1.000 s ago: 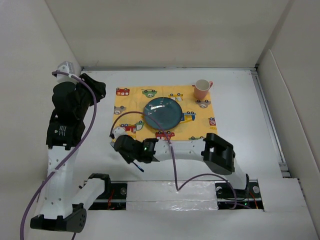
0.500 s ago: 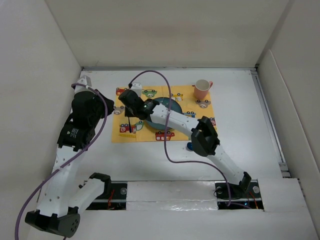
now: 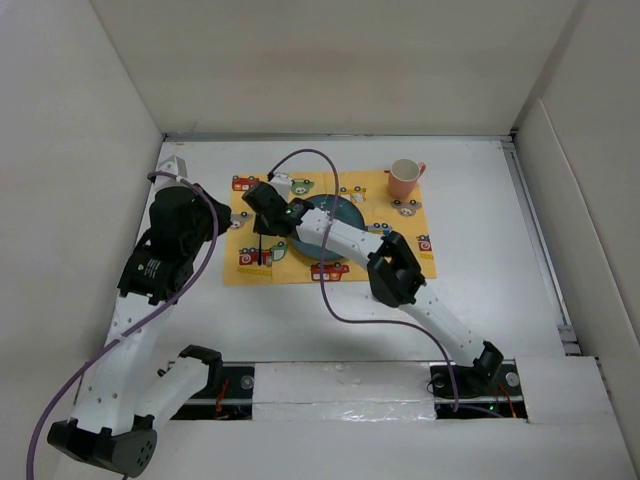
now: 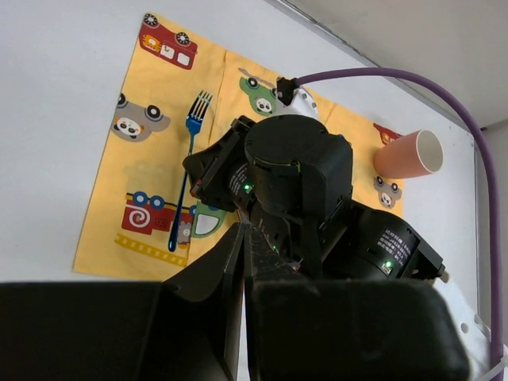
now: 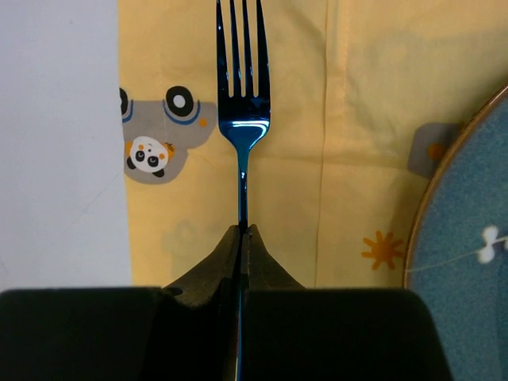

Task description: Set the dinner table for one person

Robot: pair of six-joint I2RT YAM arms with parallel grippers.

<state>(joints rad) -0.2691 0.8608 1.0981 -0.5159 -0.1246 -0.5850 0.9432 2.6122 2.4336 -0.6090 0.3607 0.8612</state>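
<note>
My right gripper (image 3: pixel 262 222) (image 5: pixel 244 228) is shut on the handle of a blue fork (image 5: pixel 241 119) (image 4: pixel 185 171) (image 3: pixel 257 247). It holds the fork low over the left strip of the yellow cartoon-print placemat (image 3: pixel 400 250) (image 5: pixel 357 119) (image 4: pixel 119 206), tines pointing to the far side. Whether the fork touches the cloth I cannot tell. A teal plate (image 3: pixel 345 215) (image 5: pixel 468 238) sits mid-mat, partly under the right arm. A pink cup (image 3: pixel 404 178) (image 4: pixel 405 155) stands at the mat's far right corner. My left gripper (image 3: pixel 210 215) (image 4: pixel 244 228) hovers left of the mat, shut and empty. The white dinner table (image 3: pixel 480 250) (image 4: pixel 55 119) carries it all.
White wall panels (image 3: pixel 80 150) close in the table on the left, back and right. A purple cable (image 3: pixel 330 300) loops off the right arm over the front of the table. The left arm's cable (image 3: pixel 195 265) hangs beside its forearm.
The right arm swung from the table's near front out to the mat's left strip, carrying the fork. The left gripper closed and its arm shifted slightly nearer.
</note>
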